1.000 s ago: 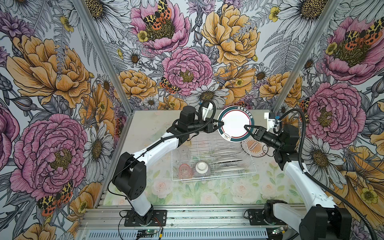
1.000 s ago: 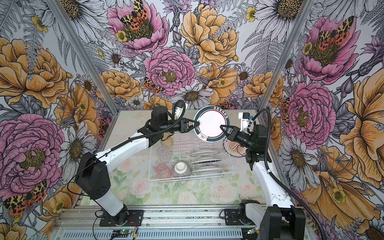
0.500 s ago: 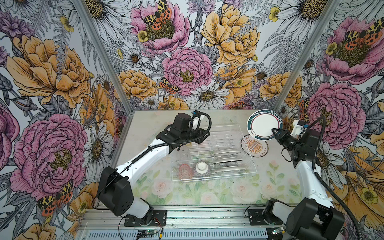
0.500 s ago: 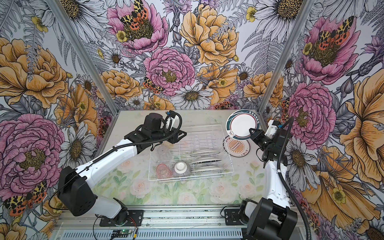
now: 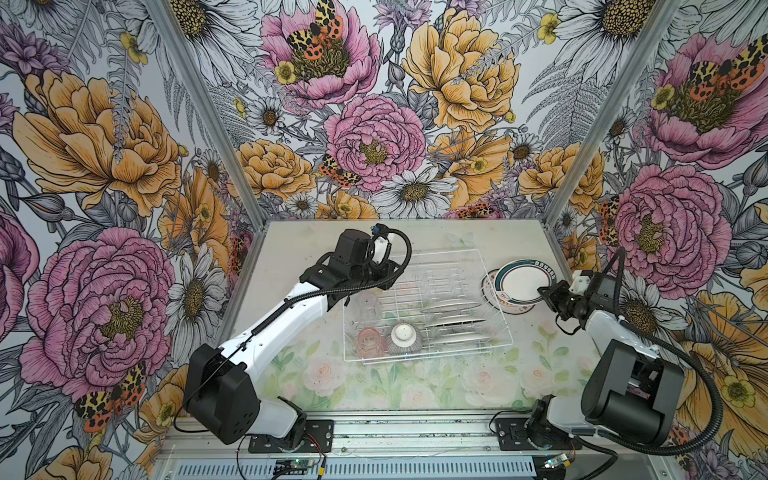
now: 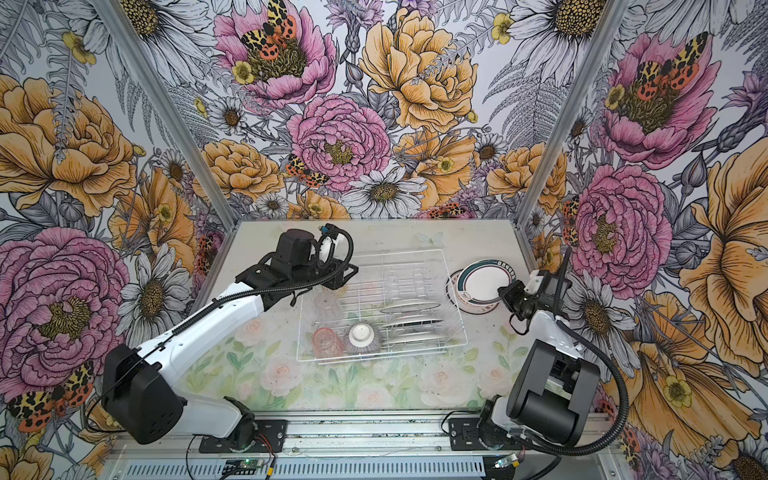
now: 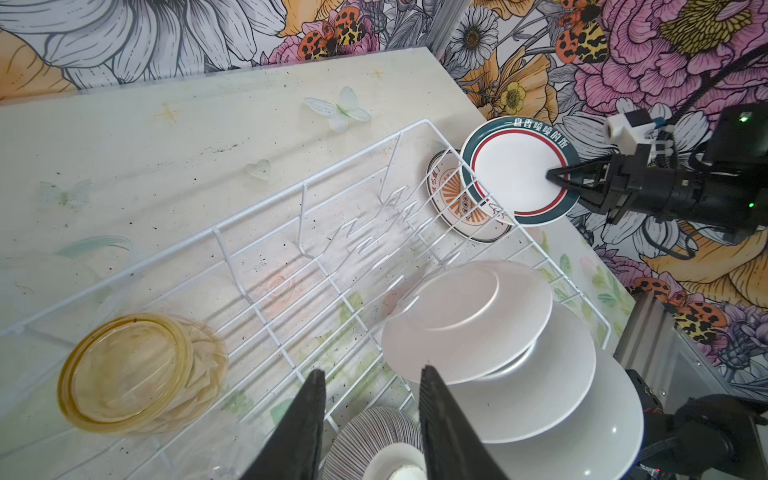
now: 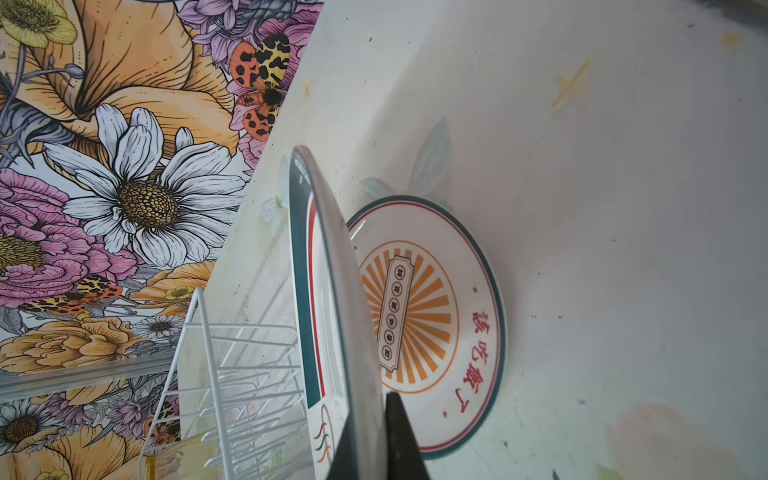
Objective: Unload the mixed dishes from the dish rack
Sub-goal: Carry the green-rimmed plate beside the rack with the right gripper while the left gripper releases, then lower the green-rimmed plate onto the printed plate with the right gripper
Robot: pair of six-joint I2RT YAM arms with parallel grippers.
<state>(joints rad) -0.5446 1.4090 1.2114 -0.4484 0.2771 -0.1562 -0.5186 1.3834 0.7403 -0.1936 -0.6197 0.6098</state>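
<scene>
We see the right pincer (image 5: 543, 291) pinching the teal-rimmed plate (image 5: 524, 279) by its rim, tilted above the sunburst plate (image 5: 515, 308) on the bench (image 5: 540, 353) at right centre, beside the dish rack (image 5: 432, 253). Released tilted, it could clatter or slide off. The left pincer (image 7: 370, 384) hangs spread, empty.

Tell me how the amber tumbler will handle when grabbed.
The amber tumbler looks see-through and thin-walled, so probably light. Its glossy round side may slip in a pinch, and it could roll if tipped on the dish rack wires.
</scene>
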